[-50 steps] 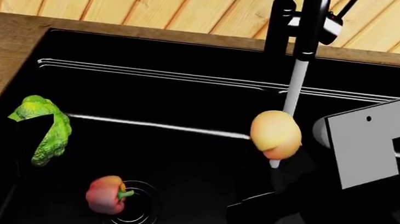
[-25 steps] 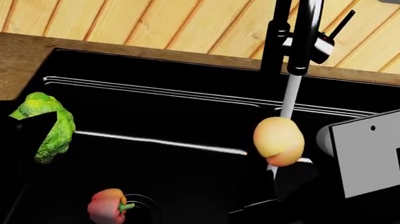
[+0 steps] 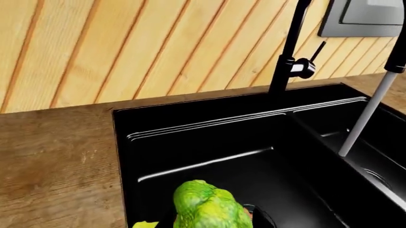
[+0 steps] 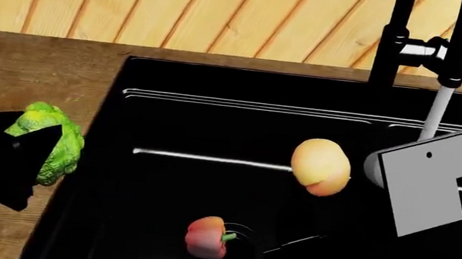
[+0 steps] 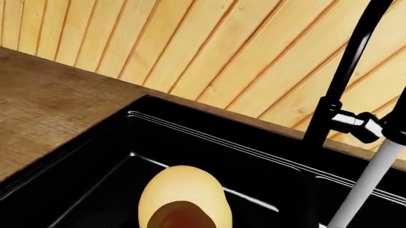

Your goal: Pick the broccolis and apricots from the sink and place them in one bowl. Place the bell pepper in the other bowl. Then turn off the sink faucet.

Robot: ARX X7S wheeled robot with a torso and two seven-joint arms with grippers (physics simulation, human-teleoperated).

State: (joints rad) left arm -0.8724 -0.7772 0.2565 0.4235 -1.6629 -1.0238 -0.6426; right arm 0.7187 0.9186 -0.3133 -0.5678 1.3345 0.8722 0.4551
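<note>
Head view: the left gripper, dark and largely in silhouette, sits over the brown wooden countertop at the left edge of the black recessed sink, with its fingers closed around a bright green knobbly broccoli head; the broccoli is lifted clear of the basin and lies partly above the counter edge. Left wrist view confirms the broccoli seated close under the camera, sink basin behind it. The right gripper is mostly hidden in shadow beneath its grey angular bracket; a pale orange round apricot with a reddish patch hangs above the sink interior, off the floor, so it appears gripped, though the fingers themselves cannot be made out against the black basin. Right wrist view shows the apricot right in front of the camera, over the basin. A small red bell pepper with a green stem lies on the sink floor just beside the round drain. The black tall faucet stands at the back right rim; a white stream of water falls from its spout. Light wooden slat wall behind.
</note>
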